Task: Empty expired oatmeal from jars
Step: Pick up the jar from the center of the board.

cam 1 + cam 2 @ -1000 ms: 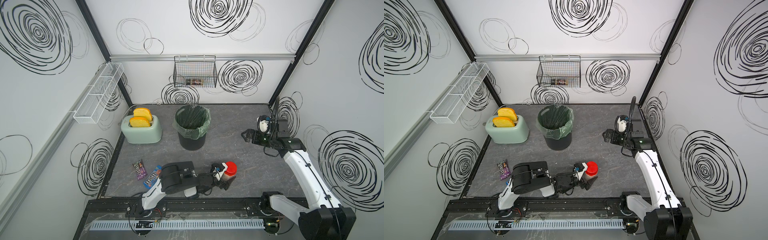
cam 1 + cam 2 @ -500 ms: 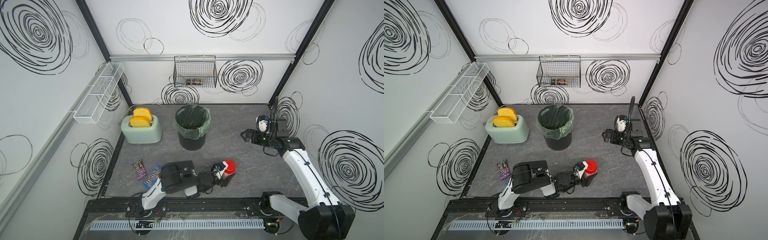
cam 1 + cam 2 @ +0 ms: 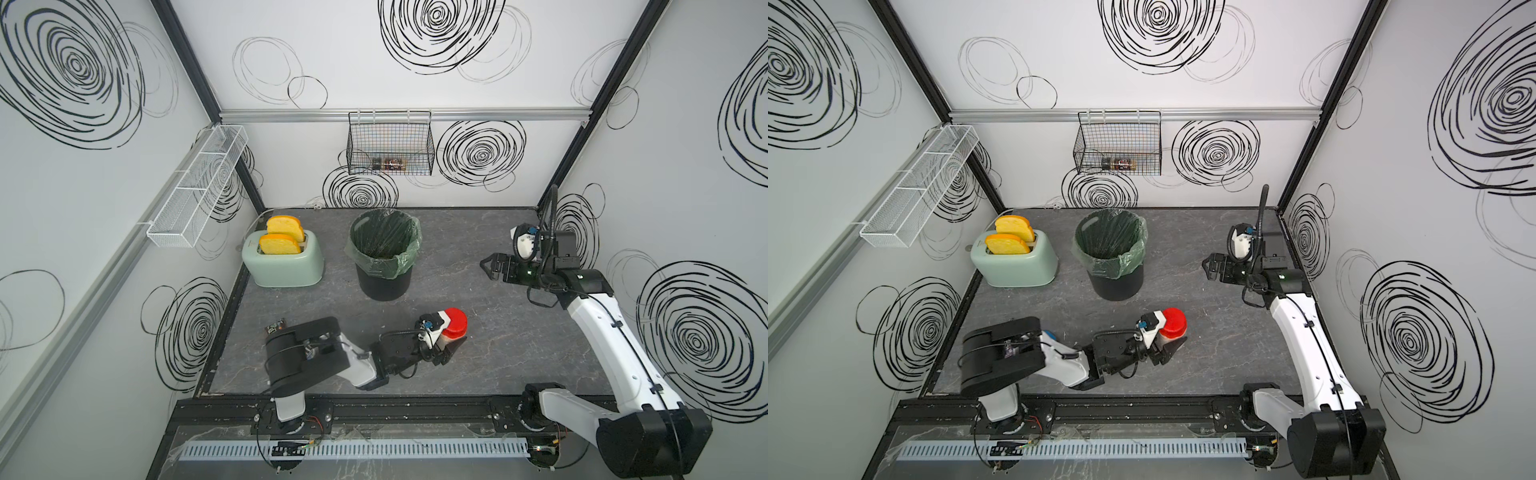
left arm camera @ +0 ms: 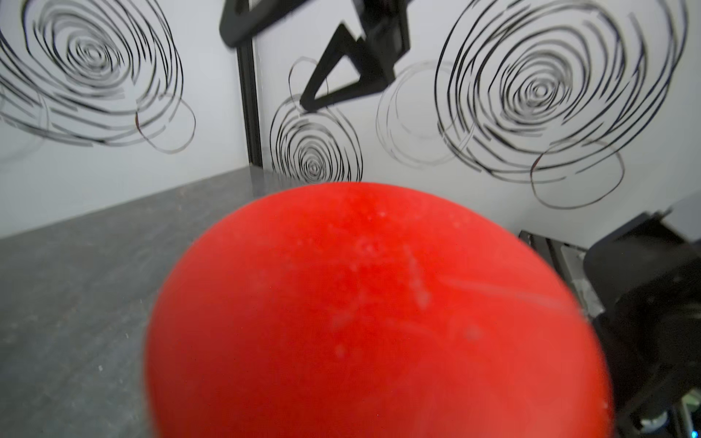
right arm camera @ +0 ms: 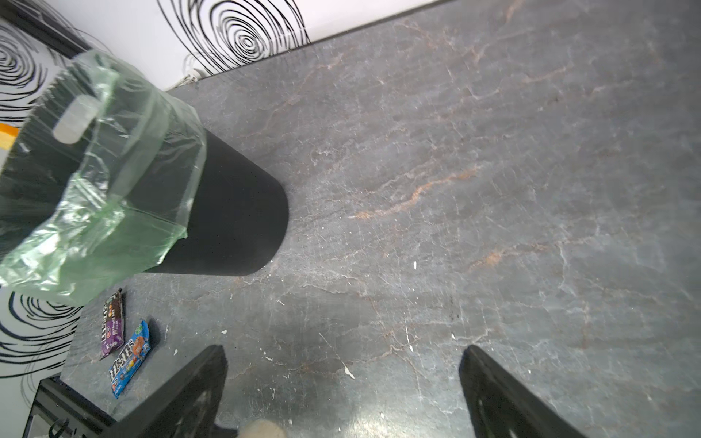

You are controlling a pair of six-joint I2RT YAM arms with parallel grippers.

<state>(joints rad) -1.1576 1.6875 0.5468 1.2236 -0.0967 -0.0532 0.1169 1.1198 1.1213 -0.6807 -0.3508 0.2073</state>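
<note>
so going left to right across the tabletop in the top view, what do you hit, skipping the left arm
toaster → black bin → red-lidded jar → right gripper, its jaws open

In the left wrist view the red lid [image 4: 379, 311] is blurred and cut off. The wire basket [image 3: 390, 133]'s contents [image 3: 388, 163] are unreadably small.

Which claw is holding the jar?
The left gripper, shut on the red-lidded jar; the right gripper hangs open and empty.
</note>
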